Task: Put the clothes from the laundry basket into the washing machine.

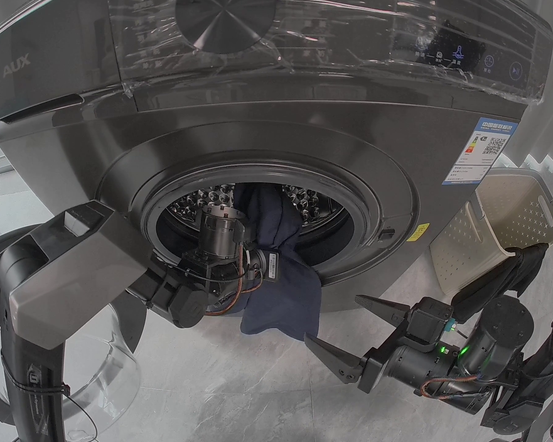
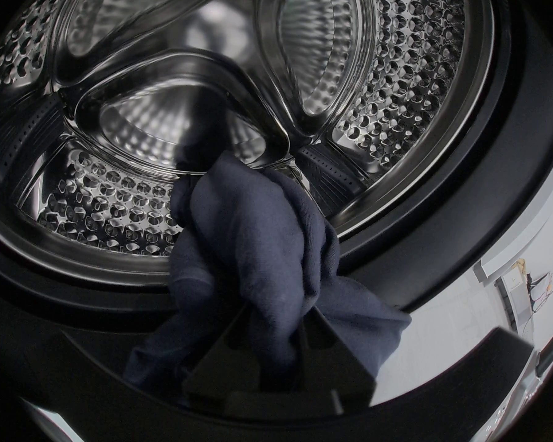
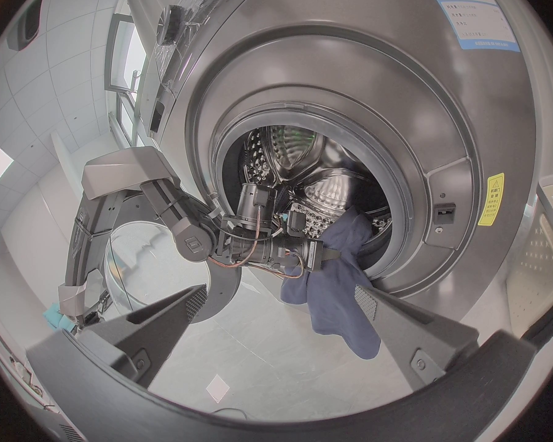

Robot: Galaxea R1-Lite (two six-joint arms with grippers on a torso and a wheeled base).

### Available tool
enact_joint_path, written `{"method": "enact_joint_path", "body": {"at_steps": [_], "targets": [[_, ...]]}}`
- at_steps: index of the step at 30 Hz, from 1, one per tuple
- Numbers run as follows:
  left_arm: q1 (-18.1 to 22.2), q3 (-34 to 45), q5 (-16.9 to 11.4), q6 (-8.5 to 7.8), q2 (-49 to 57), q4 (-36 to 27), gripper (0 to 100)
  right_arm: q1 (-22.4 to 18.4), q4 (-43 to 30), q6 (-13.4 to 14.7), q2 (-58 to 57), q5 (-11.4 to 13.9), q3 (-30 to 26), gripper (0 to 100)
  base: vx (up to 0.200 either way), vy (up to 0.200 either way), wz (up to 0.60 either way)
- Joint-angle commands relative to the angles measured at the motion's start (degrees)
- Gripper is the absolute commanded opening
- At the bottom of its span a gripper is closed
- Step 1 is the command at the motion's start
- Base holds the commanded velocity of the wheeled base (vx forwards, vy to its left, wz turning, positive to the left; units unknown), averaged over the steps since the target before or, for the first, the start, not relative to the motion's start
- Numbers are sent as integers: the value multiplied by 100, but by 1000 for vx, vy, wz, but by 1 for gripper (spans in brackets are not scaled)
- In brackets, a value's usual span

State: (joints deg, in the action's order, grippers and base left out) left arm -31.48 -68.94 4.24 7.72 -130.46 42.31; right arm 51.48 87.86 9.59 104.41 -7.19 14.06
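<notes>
as it hangs, the navy garment (image 1: pixel 282 296) (crumpled) sags.

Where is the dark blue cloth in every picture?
Head view: the blue cloth hangs in the middle, over the door rim of the washing machine.
Left wrist view: the blue cloth is bunched in the left gripper, in front of the drum.
Right wrist view: the blue cloth drapes out of the door opening.
Shared landmark: the holey steel drum.

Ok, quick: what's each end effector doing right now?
Left end effector: shut on the navy garment, at the mouth of the washing machine drum.
Right end effector: open, holding nothing.
</notes>
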Motion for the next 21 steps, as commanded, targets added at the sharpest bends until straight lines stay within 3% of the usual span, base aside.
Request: {"method": "enact_joint_path", "body": {"at_steps": [1, 6, 7, 11, 20, 21], "targets": [[-16, -278, 6, 55, -295, 66, 0, 2, 3, -1, -9, -1, 9, 100, 0, 0, 0], [63, -1201, 103, 178, -585, 365, 0, 11, 38, -1, -17, -10, 36, 100, 0, 0, 0], [168, -1948, 235, 309, -752, 559, 0, 2, 38, -1, -17, -10, 36, 100, 0, 0, 0], [318, -3029, 543, 371, -1104, 664, 0, 2, 38, -1, -17, -10, 36, 100, 0, 0, 0], [379, -3302, 551, 371, -1192, 743, 0, 2, 38, -1, -26, 7, 36, 100, 0, 0, 0], [379, -3231, 551, 371, -1183, 726, 100, 2, 38, -1, -17, 7, 36, 100, 0, 0, 0]]}}
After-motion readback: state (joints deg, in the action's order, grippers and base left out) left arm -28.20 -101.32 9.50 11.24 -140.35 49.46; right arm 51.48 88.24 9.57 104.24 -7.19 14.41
